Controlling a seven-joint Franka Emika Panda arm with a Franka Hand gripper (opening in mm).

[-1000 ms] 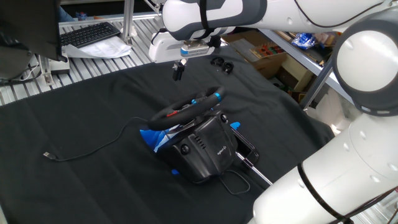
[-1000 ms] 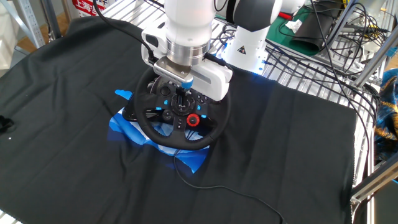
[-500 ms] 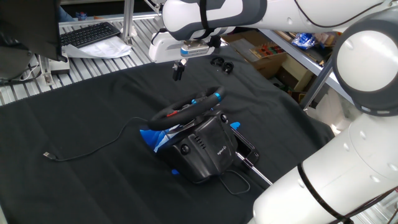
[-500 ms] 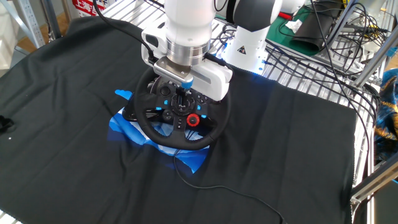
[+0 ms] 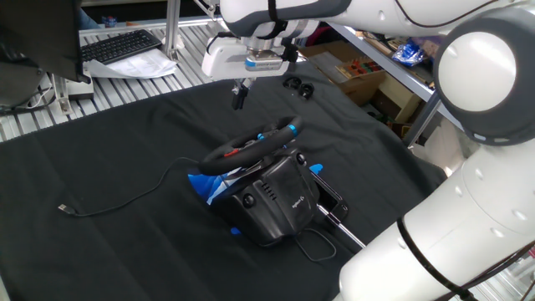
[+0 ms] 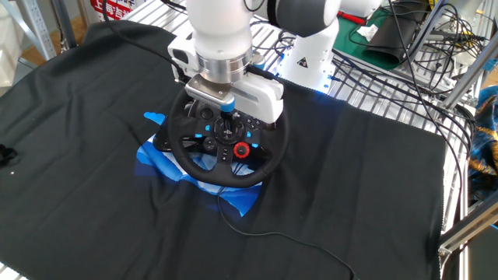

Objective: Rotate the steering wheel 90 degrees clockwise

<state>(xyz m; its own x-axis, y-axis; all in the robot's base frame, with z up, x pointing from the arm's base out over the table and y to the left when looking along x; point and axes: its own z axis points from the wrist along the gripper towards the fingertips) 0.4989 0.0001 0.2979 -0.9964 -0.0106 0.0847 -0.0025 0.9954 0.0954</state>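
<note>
In one fixed view we see the steering wheel (image 5: 255, 144) near the middle of the black cloth (image 5: 117, 167), its rim tilted and facing away from this camera, with blue marks at its upper right edge and a trace of red on the left. It sits on top of the black base housing (image 5: 272, 202), which carries a small white logo and rests on blue material (image 5: 205, 184) spread under it. A thin cable (image 5: 117, 199) trails from the base to the left across the cloth. The gripper (image 5: 240, 94) hangs above and behind the wheel, well clear of the rim, pointing down. Its dark fingers appear close together with nothing between them, though from here they are small and we cannot judge the gap with confidence. A keyboard (image 5: 121, 46) lies on the metal bench beyond the cloth.

In the other fixed view we look down on the wheel face (image 6: 226, 148): a round black rim, blue accents around the hub and a red knob (image 6: 242, 150) at lower right of centre. The gripper (image 6: 226, 124) is over the hub region, its fingers narrow and nearly together, holding nothing that we can make out; we cannot tell whether the tips touch the hub. The white arm (image 6: 222, 31) rises straight above it.
</note>
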